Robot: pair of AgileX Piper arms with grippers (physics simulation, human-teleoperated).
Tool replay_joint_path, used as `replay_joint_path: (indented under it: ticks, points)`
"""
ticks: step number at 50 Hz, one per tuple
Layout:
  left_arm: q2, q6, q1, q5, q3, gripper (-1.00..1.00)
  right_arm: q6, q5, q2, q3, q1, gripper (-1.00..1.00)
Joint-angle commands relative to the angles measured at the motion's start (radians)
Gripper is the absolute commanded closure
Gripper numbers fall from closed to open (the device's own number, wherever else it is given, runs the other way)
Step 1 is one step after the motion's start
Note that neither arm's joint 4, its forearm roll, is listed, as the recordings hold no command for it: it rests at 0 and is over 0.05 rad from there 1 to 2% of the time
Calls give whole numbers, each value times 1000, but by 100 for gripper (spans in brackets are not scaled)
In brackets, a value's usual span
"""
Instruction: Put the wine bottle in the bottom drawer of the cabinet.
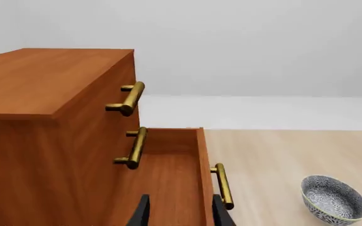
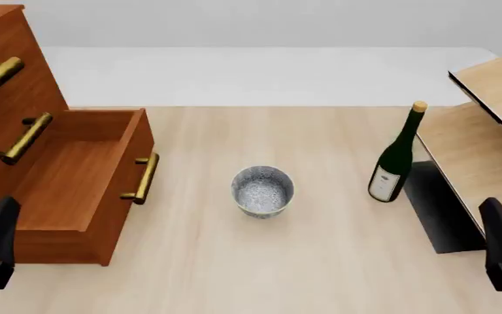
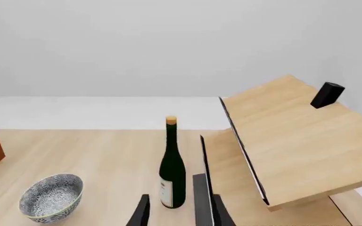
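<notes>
I see a pale light-wood table [image 2: 321, 261] running back to a flat white floor and plain grey-white walls, with nothing else in the room. The tall, slim dark green glass wine bottle [image 2: 397, 157], with its tan cork and white label, stands upright on the table toward the right, just beside the pale wooden slanted shelf unit [image 2: 486, 124] and well apart from the cabinet. Near the middle of the table sits a small grey speckled ceramic bowl [image 2: 263, 190], between the bottle and the drawer.

On the left stands the big reddish-brown wooden cabinet [image 2: 7, 78] with brass bar handles. Its bottom drawer [image 2: 76, 176], a large box with one brass handle on its front panel, is pulled out and shows a bare wooden floor inside.

My left end effector [image 1: 179, 211] hangs above the drawer with its dark fingers parted and nothing between them. My right end effector [image 3: 179, 209] faces the bottle from the near side, fingers likewise spread and not touching it, though only the fingertips show, so I judge the gap roughly.
</notes>
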Motion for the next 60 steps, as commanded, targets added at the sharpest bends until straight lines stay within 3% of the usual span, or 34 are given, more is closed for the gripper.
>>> replay_joint_path:
  ticks: [1, 6, 9, 11, 15, 19, 24, 26, 28, 30, 31, 41, 43, 44, 46, 53, 54, 56, 60]
  points:
    - [174, 21, 16, -76, -51, -100, 2, 27, -22, -2, -6, -100]
    - [378, 69, -37, -107, -136, -100, 12, 31, -23, -1, 0, -100]
    - [513, 46, -41, -125, -190, -100, 20, 37, -25, 1, 7, -100]
    - [516, 53, -60, -106, -225, -100, 21, 42, -25, 1, 14, -100]
    - [577, 37, -82, -46, -321, -100, 20, 41, -24, 1, 29, -100]
    - [678, 101, -98, 10, -389, -100, 17, 52, -24, 1, 28, -100]
    - [747, 67, -132, 137, -501, -100, 21, 58, -24, 1, 32, -100]
    - [798, -12, -147, 197, -549, -100, 21, 59, -23, 1, 32, -100]
    - [806, 21, -171, 233, -575, -100, 23, 64, -23, 1, 35, -100]
    - [837, -33, -183, 258, -593, -100, 25, 69, -22, 1, 32, -100]
    - [835, 11, -180, 265, -602, -100, 25, 71, -22, 1, 34, -100]
    - [917, 45, -210, 289, -596, -100, 26, 75, -12, 1, 45, -100]
    - [939, -8, -210, 287, -593, -100, 25, 77, -13, 1, 47, -100]
    - [944, 29, -220, 276, -579, -100, 17, 81, -14, 1, 45, -100]
    - [957, -7, -225, 275, -576, -100, 18, 83, -16, 1, 48, -100]
    - [1003, 32, -238, 252, -546, -100, 20, 86, -17, 1, 46, -100]
    - [1013, 74, -234, 245, -537, -100, 21, 87, -17, 1, 46, -100]
    - [1016, 42, -246, 244, -534, -100, 20, 90, -17, 1, 46, -100]
    - [1029, 54, -231, 230, -521, -100, 20, 91, -16, 1, 48, -100]
